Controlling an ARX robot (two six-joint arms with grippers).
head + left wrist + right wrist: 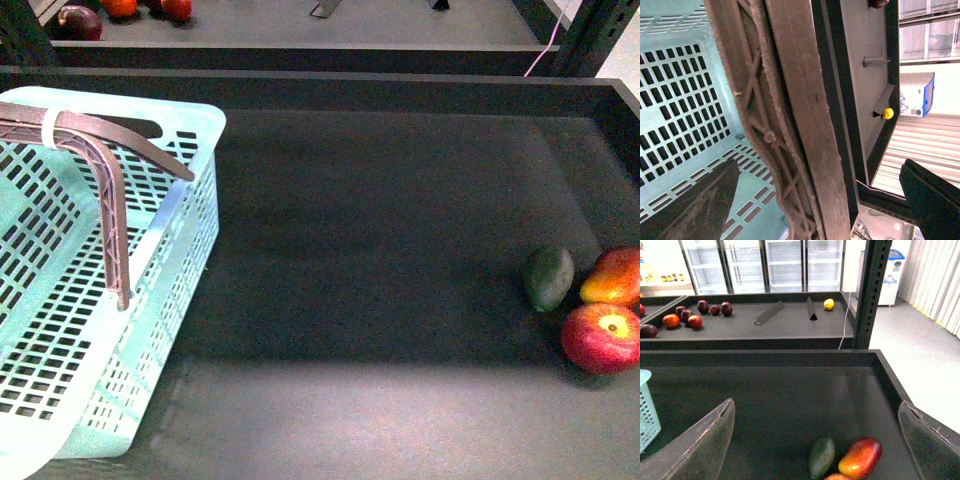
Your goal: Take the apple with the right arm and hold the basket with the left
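Observation:
The apple (pixel 600 338), red with a yellow patch, lies at the right edge of the dark tray; only its top sliver (pixel 837 477) shows in the right wrist view. My right gripper (pixel 815 445) is open and empty, above and short of it. The mint-blue basket (pixel 90 300) stands at the left, its brown handles (pixel 110 170) tied with a white zip tie. My left gripper (pixel 815 200) is open, its jaws on either side of the handles (pixel 800 100) without closing on them, over the basket's slotted inside (pixel 680 90). Neither arm shows in the front view.
An oblong red-orange fruit (pixel 612 277) and a dark green oval fruit (pixel 550 278) lie touching the apple's far side. The tray's raised walls (pixel 400 90) border the back and right. A rear shelf holds several fruits (pixel 690 317). A dark post (pixel 872 295) stands behind on the right.

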